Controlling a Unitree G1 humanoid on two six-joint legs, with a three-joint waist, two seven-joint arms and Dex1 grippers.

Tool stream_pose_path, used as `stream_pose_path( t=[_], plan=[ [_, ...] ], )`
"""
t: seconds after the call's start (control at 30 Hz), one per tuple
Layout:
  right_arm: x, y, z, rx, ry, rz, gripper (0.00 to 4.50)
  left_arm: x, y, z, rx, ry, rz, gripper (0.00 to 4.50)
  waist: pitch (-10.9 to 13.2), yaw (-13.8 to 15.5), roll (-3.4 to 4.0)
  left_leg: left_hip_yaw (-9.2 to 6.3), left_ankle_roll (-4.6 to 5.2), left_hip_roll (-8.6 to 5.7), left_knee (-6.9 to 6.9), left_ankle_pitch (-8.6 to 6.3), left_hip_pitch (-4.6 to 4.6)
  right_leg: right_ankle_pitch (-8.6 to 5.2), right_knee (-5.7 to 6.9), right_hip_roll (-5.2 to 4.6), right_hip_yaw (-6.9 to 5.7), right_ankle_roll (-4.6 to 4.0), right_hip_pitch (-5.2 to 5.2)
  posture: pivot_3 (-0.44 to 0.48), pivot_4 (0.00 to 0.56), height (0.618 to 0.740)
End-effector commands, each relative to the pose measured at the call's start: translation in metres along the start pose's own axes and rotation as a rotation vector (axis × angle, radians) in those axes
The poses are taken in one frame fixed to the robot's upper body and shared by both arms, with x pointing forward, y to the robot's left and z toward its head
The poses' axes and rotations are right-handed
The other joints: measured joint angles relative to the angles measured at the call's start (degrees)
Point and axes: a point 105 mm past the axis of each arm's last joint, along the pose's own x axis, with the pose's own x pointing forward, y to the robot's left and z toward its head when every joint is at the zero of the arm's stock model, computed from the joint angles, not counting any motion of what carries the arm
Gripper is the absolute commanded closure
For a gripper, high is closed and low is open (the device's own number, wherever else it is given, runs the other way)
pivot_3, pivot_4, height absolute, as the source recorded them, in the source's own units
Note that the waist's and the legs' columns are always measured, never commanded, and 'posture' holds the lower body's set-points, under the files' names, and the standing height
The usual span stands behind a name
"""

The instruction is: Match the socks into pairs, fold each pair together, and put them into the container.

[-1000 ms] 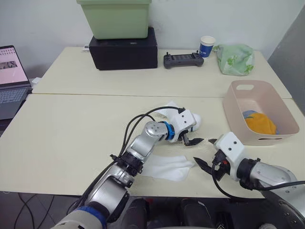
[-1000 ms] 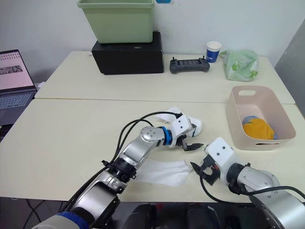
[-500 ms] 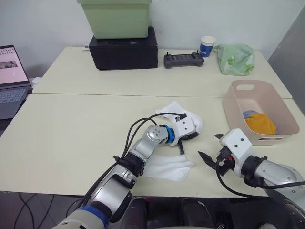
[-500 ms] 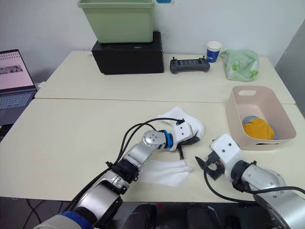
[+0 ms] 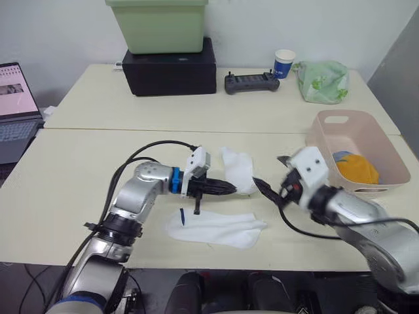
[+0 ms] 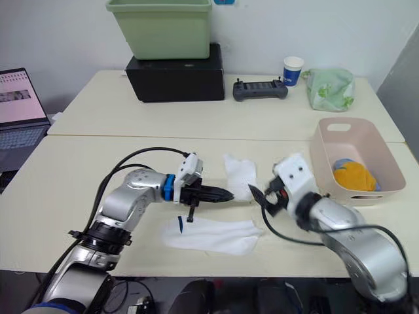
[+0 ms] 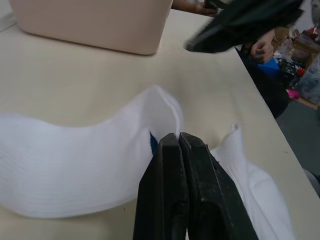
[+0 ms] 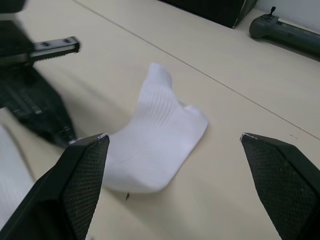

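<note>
As pinched: left gripper (image 5: 230, 190), white sock (image 5: 238, 169)

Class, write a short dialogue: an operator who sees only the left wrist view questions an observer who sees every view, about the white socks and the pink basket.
Operator: My left fingers are shut on the edge of a white sock. I see only the outer wall of the pink basket. What is inside?
Observer: A mustard-orange sock, with a bit of light blue cloth showing behind it.
Operator: How does the right gripper stand?
Observer: Its fingers are wide open, pointing at the held sock from the basket side, not touching it.
</note>
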Motion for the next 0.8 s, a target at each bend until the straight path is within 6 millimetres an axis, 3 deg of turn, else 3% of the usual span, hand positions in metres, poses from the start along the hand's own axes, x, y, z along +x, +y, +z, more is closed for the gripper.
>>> stream_pose_path(
  t=[0.03, 0.27, 0.4, 0.5, 0.63, 0.8],
  plan=[
    [0.036, -0.021, 0.009, 0.119, -0.028, -0.112, 0.00, -0.004, -0.007, 0.000, 0.019, -0.001, -0.040, 4.47, 0.00, 0.00, 0.01, 0.02, 0.00, -0.02, -0.01, 0.00, -0.02, 0.00, 0.01, -0.01, 0.02, -0.01, -0.05, 0.000, 0.150, 0.720],
    [0.100, -0.031, -0.012, 0.261, 0.038, -0.130, 0.00, -0.003, -0.009, -0.004, 0.016, 0.008, -0.042, 4.47, 0.01, 0.04, 0.03, 0.04, -0.01, 0.00, -0.07, 0.01, -0.07, 0.00, 0.03, -0.01, 0.00, -0.02, -0.15, 0.000, 0.150, 0.720],
    [0.117, -0.021, -0.023, 0.245, 0.083, -0.074, 0.00, -0.005, -0.009, -0.004, 0.021, 0.010, -0.042, 4.47, 0.01, -0.20, 0.04, 0.16, 0.00, 0.01, -0.03, 0.00, -0.05, 0.01, 0.11, -0.02, 0.12, -0.02, -0.21, 0.000, 0.150, 0.720],
    [0.121, -0.010, -0.027, 0.207, 0.105, -0.021, 0.60, -0.008, -0.007, -0.003, 0.029, 0.008, -0.032, 4.50, 0.01, -0.43, 0.04, 0.13, 0.01, 0.03, -0.03, 0.00, -0.05, 0.01, 0.18, 0.00, 0.11, -0.02, -0.25, 0.000, 0.150, 0.720],
    [0.120, -0.005, -0.026, 0.172, 0.096, -0.002, 1.95, -0.015, -0.004, -0.001, 0.038, -0.002, -0.006, 4.50, 0.01, -1.05, 0.04, 0.12, 0.01, 0.05, -0.04, 0.00, -0.06, 0.01, 0.20, 0.02, 0.11, -0.02, -0.26, 0.000, 0.150, 0.720],
    [0.111, -0.014, -0.020, 0.179, 0.050, -0.048, 3.62, -0.027, 0.005, 0.004, 0.045, -0.024, 0.039, 4.50, 0.01, -1.16, 0.04, 0.10, 0.01, 0.05, -0.04, 0.00, -0.06, 0.01, 0.22, 0.02, 0.10, -0.02, -0.27, 0.000, 0.150, 0.720]
  ],
)
